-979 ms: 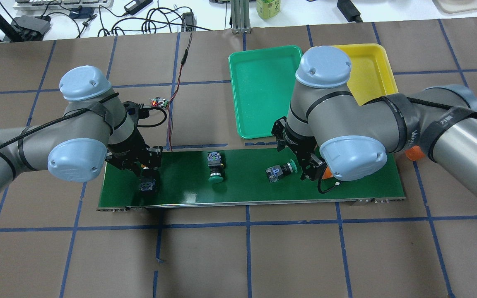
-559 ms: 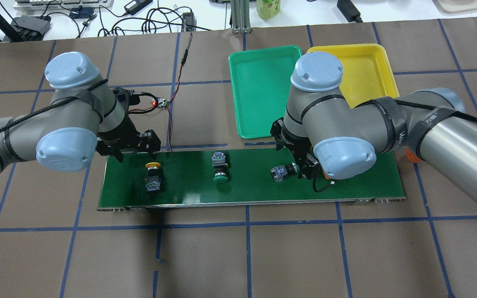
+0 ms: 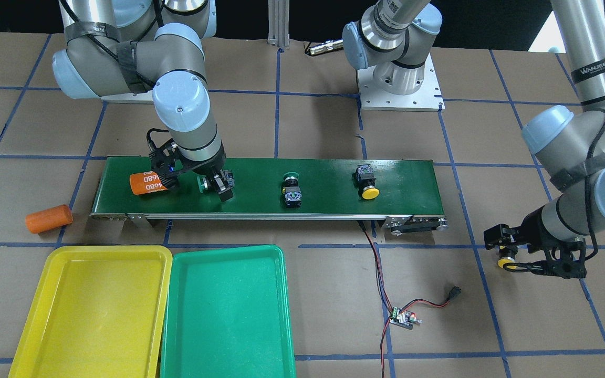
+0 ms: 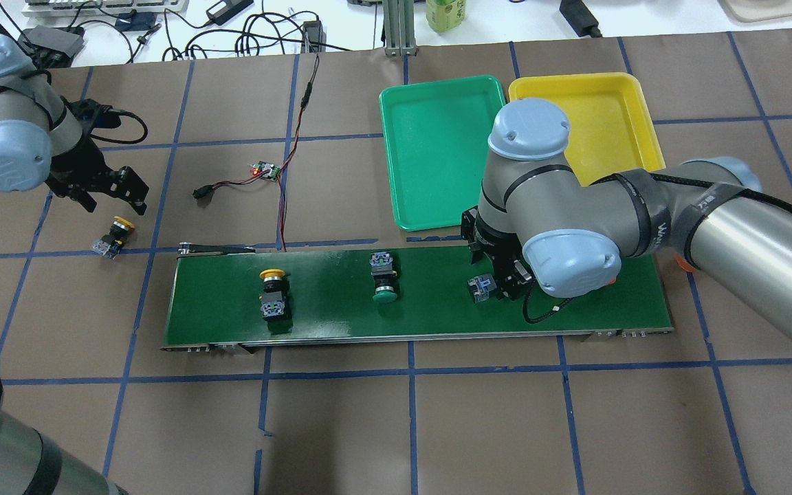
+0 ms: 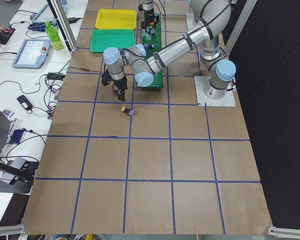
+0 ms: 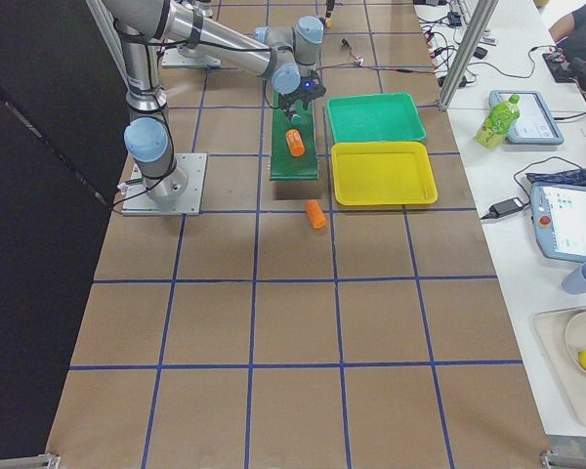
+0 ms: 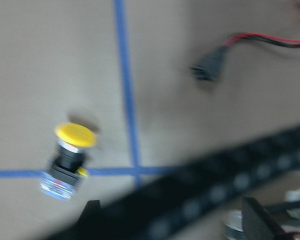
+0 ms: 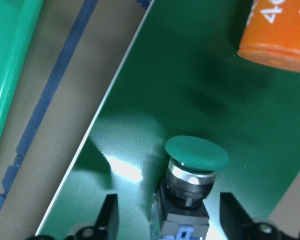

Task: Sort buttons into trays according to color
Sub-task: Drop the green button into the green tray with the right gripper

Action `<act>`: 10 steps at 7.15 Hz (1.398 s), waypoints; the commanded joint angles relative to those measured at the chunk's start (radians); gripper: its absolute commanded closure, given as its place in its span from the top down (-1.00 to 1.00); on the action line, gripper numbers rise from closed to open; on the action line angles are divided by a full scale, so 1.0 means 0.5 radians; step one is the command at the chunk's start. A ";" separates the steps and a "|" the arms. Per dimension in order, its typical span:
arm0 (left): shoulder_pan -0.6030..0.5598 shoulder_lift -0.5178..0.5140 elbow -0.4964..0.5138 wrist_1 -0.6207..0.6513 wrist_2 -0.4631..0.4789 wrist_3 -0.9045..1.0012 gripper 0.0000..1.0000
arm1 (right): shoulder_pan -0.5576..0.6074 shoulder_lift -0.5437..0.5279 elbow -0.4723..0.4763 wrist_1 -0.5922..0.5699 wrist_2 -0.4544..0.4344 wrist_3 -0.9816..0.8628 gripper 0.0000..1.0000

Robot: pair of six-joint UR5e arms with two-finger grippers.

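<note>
**One green button straddled on the belt, one yellow button off it**

A brown paper-covered counter, taped into a blue grid, carries a long dark-green conveyor belt across its middle. Toward the belt's right end a green button lies on its side. The right gripper is down over it. Its fingers are spread to either side of the black-grey body with a gap at each, so they pinch nothing.

To the left, at mid-belt, a second green button lies with its cap toward the robot. Further left on the belt a yellow button lies with its cap pointing away from the robot.

The other yellow button is off the belt. It lies on the bare counter past the belt's left end, with its body on a blue tape line. The left gripper hangs just beyond it on the far side, raised off the counter. Its fingers are spread wide and hold nothing. The left wrist view is blurred.

On the far side of the belt's right half lies the green tray. The yellow tray lies just beside it on the right.

An orange cylinder marked 4680 lies on the belt just right of the right gripper. A second cylinder lies on the counter past the belt's right end. A small circuit board with red and black wires lies on the far side of the belt's left half.
</note>
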 commanded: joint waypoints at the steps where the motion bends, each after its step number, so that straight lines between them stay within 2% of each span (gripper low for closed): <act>1: 0.115 -0.065 -0.131 0.275 0.007 0.323 1.00 | -0.005 -0.001 0.001 0.017 0.003 -0.178 -1.00; 2: 0.155 -0.062 -0.256 0.356 0.001 0.366 1.00 | -0.014 -0.010 -0.011 0.029 0.003 -0.209 -1.00; 3: 0.158 -0.077 -0.333 0.575 0.001 0.415 1.00 | -0.014 -0.025 -0.066 0.039 0.006 -0.201 -1.00; 4: 0.158 -0.090 -0.340 0.589 -0.002 0.428 0.48 | -0.011 -0.032 -0.206 0.039 0.012 -0.204 -1.00; 5: 0.158 -0.081 -0.334 0.587 0.013 0.425 -0.57 | -0.017 0.041 -0.393 0.027 0.009 -0.228 -1.00; 6: 0.158 -0.062 -0.343 0.571 0.014 0.422 -1.00 | -0.047 0.230 -0.613 0.029 0.006 -0.237 -1.00; 7: 0.155 -0.013 -0.358 0.480 0.004 0.398 -1.00 | -0.099 0.417 -0.828 0.017 0.003 -0.316 -1.00; 8: 0.125 0.078 -0.359 0.279 0.004 0.337 -1.00 | -0.170 0.611 -1.000 -0.001 0.015 -0.396 -1.00; 9: 0.115 0.225 -0.334 0.049 -0.008 0.154 -1.00 | -0.201 0.825 -1.130 -0.156 0.037 -0.464 -1.00; 10: 0.039 0.378 -0.337 -0.154 -0.114 -0.061 -1.00 | -0.207 0.979 -1.164 -0.297 0.037 -0.464 -1.00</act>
